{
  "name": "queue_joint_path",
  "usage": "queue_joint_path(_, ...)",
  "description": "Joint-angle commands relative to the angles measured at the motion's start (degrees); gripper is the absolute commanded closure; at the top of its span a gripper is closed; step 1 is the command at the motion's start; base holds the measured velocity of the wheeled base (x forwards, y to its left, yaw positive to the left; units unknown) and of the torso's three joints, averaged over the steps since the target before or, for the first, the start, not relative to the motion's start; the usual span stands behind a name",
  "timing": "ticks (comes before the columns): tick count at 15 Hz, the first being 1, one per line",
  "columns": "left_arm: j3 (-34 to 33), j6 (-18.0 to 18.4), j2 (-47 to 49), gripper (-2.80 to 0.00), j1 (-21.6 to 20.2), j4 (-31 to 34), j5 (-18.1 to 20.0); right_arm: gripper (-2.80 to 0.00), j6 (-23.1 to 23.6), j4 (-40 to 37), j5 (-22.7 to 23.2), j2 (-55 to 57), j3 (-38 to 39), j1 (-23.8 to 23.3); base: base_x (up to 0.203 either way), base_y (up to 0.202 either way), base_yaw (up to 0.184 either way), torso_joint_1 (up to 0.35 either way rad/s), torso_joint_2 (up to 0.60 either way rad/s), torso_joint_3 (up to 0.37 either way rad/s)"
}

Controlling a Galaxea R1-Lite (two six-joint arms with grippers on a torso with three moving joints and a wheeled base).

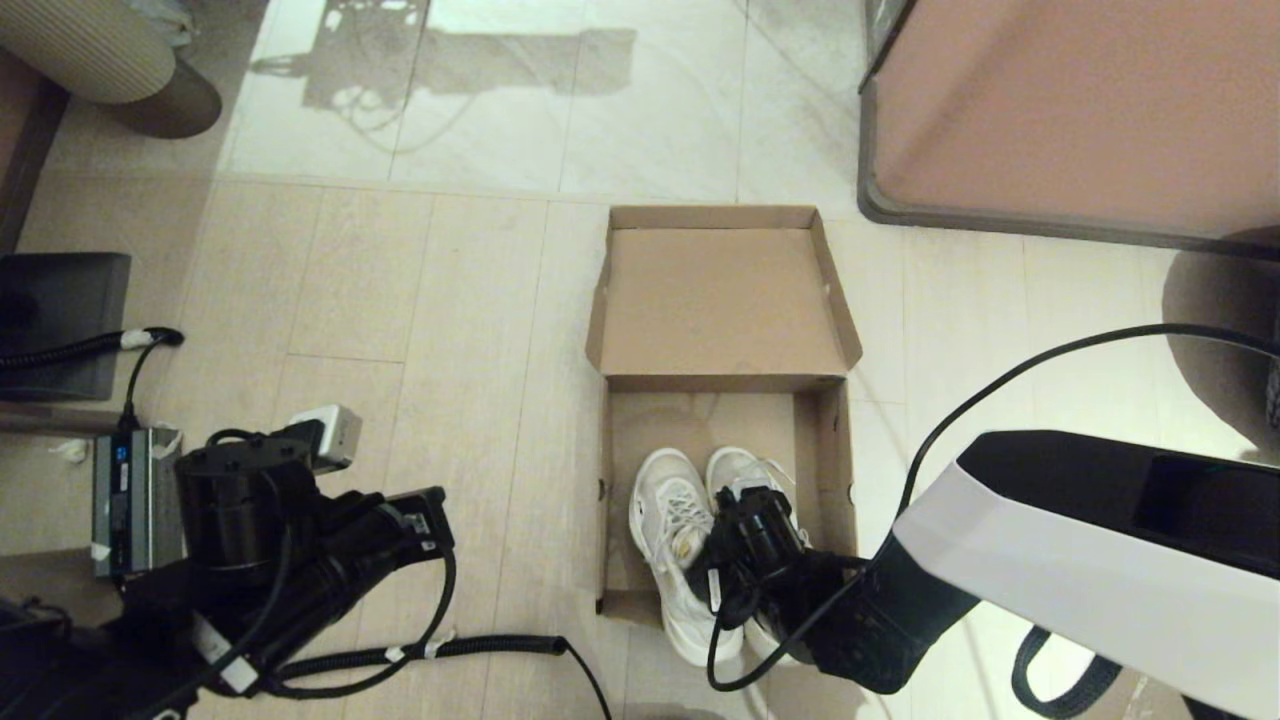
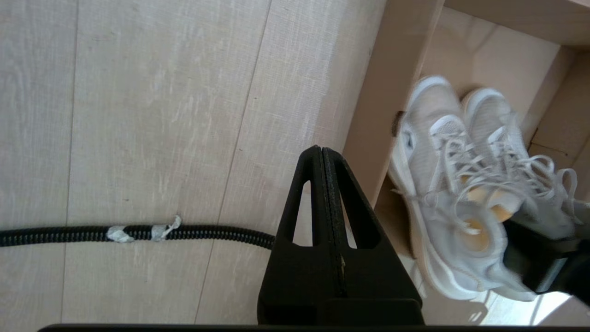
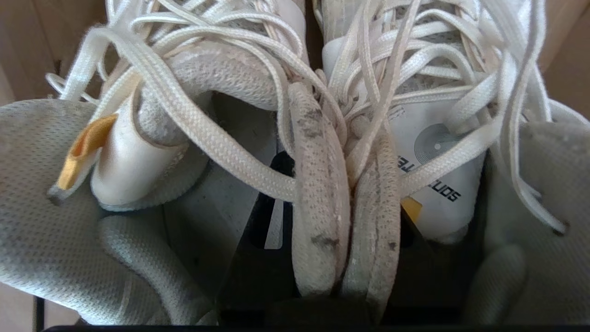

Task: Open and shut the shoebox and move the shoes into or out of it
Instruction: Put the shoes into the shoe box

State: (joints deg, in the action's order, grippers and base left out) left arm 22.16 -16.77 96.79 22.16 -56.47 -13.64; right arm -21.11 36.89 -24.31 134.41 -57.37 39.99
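Covering the heels of the shoes [image 1: 672,520], the right claw [image 1: 745,545] pinches both inner collars together, one finger inside each shoe. Their heels hang over the near edge of the shoebox [image 1: 828,440], toes inside; its lid lies flat on the far side. Left claw [image 2: 328,193], pressed together, hovers over the floor [image 1: 400,300] left of the box, above a black cable [image 2: 138,233].

Black arms, white forearm shell [image 1: 1050,560], black cables.
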Motion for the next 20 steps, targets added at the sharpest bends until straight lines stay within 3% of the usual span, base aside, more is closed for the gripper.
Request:
queue_joint_path(1, -0.4, -0.2, -0.4, 0.00, 0.0, -0.3, -0.2, 0.00, -0.1, 1.5, -1.1, 3.9, -1.7, -0.3, 0.000, 0.000, 0.000, 0.000, 0.00, 0.000)
queue_joint_path(6, -1.9, -0.2, -1.4, 0.00, -0.1, -0.3, -0.4, 0.00, 0.1, 1.8, -3.2, 7.4, -6.0, -1.4, 0.000, 0.000, 0.000, 0.000, 0.00, 0.000)
queue_joint_path(12, -2.1, -0.1, -1.3, 0.00, 0.0, -0.3, -0.1, 0.00, 2.5, 1.2, -3.3, 3.8, -7.8, -4.3, 0.000, 0.000, 0.000, 0.000, 0.00, 0.000)
queue_joint_path(20, -2.0, -0.1, -1.6, 0.00, 0.0, -0.3, -0.2, 0.00, 2.5, 1.6, -3.2, 11.8, -15.5, -6.3, 0.000, 0.000, 0.000, 0.000, 0.00, 0.000)
